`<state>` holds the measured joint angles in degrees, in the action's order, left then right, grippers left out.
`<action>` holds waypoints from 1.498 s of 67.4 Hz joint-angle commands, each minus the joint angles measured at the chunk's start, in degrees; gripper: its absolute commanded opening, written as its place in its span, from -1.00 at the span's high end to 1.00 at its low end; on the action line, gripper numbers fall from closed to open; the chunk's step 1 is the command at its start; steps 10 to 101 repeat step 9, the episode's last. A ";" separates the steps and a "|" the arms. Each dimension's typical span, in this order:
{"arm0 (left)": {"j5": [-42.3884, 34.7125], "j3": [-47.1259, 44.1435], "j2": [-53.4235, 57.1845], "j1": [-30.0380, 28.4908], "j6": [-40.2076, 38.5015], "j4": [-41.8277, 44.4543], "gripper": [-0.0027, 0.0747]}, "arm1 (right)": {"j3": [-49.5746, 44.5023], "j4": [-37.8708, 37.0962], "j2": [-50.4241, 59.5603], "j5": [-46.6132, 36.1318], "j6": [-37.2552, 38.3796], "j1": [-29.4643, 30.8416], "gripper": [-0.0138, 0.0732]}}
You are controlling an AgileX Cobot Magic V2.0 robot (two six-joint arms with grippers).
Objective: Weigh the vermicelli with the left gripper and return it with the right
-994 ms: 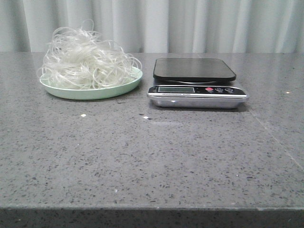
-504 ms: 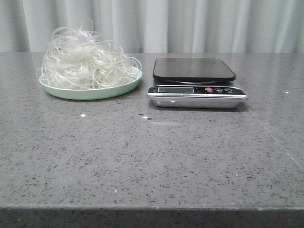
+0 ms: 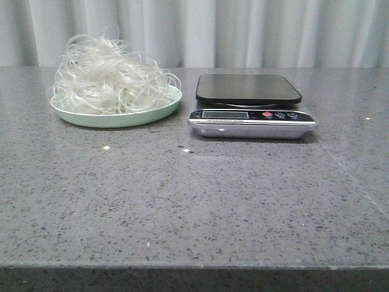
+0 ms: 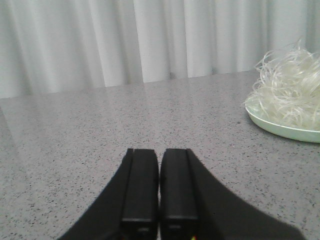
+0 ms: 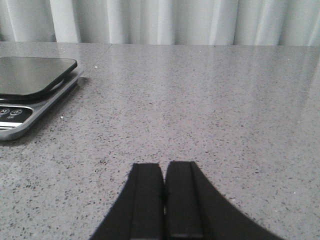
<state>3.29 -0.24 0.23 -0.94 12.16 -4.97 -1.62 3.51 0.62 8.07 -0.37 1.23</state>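
Note:
The vermicelli [image 3: 109,76], a fluffy nest of thin white strands, lies heaped on a pale green plate [image 3: 115,117] at the back left of the table. It also shows in the left wrist view [image 4: 290,90]. A kitchen scale [image 3: 249,90] with a black platform and silver front stands to the right of the plate, its platform bare. My left gripper [image 4: 159,152] is shut and empty, well away from the plate. My right gripper [image 5: 165,165] is shut and empty, off to the side of the scale [image 5: 30,75]. Neither gripper shows in the front view.
The grey speckled stone table [image 3: 194,201] reaches back to a pale curtain [image 3: 243,30]. A few small white crumbs [image 3: 106,148] lie in front of the plate. The scale's display and buttons [image 3: 267,114] face the front edge.

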 commanded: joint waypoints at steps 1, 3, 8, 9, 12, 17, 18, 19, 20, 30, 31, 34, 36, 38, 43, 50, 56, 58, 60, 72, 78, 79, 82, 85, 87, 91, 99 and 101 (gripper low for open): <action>-4.57 -0.33 1.10 -0.15 -0.11 -0.50 0.58 | 0.47 0.24 0.87 -4.80 -0.01 0.00 0.33; -4.57 -0.33 1.10 -0.15 -0.11 -0.50 0.58 | 0.47 0.24 0.87 -4.80 -0.01 0.00 0.33; -4.57 -0.33 1.10 -0.15 -0.11 -0.50 0.58 | 0.47 0.24 0.87 -4.80 -0.01 0.00 0.33; -4.57 -0.33 1.10 -0.15 -0.11 -0.50 0.58 | 0.47 0.24 0.87 -4.80 -0.01 0.00 0.33; -4.57 -0.33 1.10 -0.15 -0.11 -0.50 0.58 | 0.47 0.24 0.87 -4.80 -0.01 0.00 0.33; -4.57 -0.33 1.10 -0.15 -0.11 -0.50 0.58 | 0.47 0.24 0.87 -4.80 -0.01 0.00 0.33; -4.57 -0.33 1.10 -0.15 -0.11 -0.50 0.58 | 0.47 0.24 0.87 -4.80 -0.01 0.00 0.33; -4.57 -0.33 1.10 -0.15 -0.11 -0.50 0.58 | 0.47 0.24 0.87 -4.80 -0.01 0.00 0.33; -4.57 -0.33 1.10 -0.15 -0.11 -0.50 0.58 | 0.47 0.24 0.87 -4.80 -0.01 0.00 0.33; -4.57 -0.33 1.10 -0.15 -0.11 -0.50 0.58 | 0.47 0.24 0.87 -4.80 -0.01 0.00 0.33; -4.57 -0.33 1.10 -0.15 -0.11 -0.50 0.58 | 0.47 0.24 0.87 -4.80 -0.01 0.00 0.33; -4.57 -0.33 1.10 -0.15 -0.11 -0.50 0.58 | 0.47 0.24 0.87 -4.80 -0.01 0.00 0.33; -4.57 -0.33 1.10 -0.15 -0.11 -0.50 0.58 | 0.47 0.24 0.87 -4.80 -0.01 0.00 0.33; -4.57 -0.33 1.10 -0.15 -0.11 -0.50 0.58 | 0.47 0.24 0.87 -4.80 -0.01 0.00 0.33; -4.57 -0.33 1.10 -0.15 -0.11 -0.50 0.58 | 0.47 0.24 0.87 -4.80 -0.01 0.00 0.33; -4.57 -0.33 1.10 -0.15 -0.11 -0.50 0.58 | 0.47 0.24 0.87 -4.80 -0.01 0.00 0.33; -4.57 -0.33 1.10 -0.15 -0.11 -0.50 0.58 | 0.47 0.24 0.87 -4.80 -0.01 0.00 0.33; -4.57 -0.33 1.10 -0.15 -0.11 -0.50 0.58 | 0.47 0.24 0.87 -4.80 -0.01 0.00 0.33; -4.57 -0.33 1.10 -0.15 -0.11 -0.50 0.58 | 0.47 0.24 0.87 -4.80 -0.01 0.00 0.33; -4.57 -0.33 1.10 -0.15 -0.11 -0.50 0.58 | 0.47 0.24 0.87 -4.80 -0.01 0.00 0.33; -4.57 -0.33 1.10 -0.15 -0.11 -0.50 0.58 | 0.47 0.24 0.87 -4.80 -0.01 0.00 0.33; -4.57 -0.33 1.10 -0.15 -0.11 -0.50 0.58 | 0.47 0.24 0.87 -4.80 -0.01 0.00 0.33; -4.57 -0.33 1.10 -0.15 -0.11 -0.50 0.58 | 0.47 0.24 0.87 -4.80 -0.01 0.00 0.33; -4.57 -0.33 1.10 -0.15 -0.11 -0.50 0.58 | 0.47 0.24 0.87 -4.80 -0.01 0.00 0.33; -4.57 -0.33 1.10 -0.15 -0.11 -0.50 0.58 | 0.47 0.24 0.87 -4.80 -0.01 0.00 0.33; -4.57 -0.33 1.10 -0.15 -0.11 -0.50 0.58 | 0.47 0.24 0.87 -4.80 -0.01 0.00 0.33; -4.57 -0.33 1.10 -0.15 -0.11 -0.50 0.58 | 0.47 0.24 0.87 -4.80 -0.01 0.00 0.33; -4.57 -0.33 1.10 -0.15 -0.11 -0.50 0.58 | 0.47 0.24 0.87 -4.80 -0.01 0.00 0.33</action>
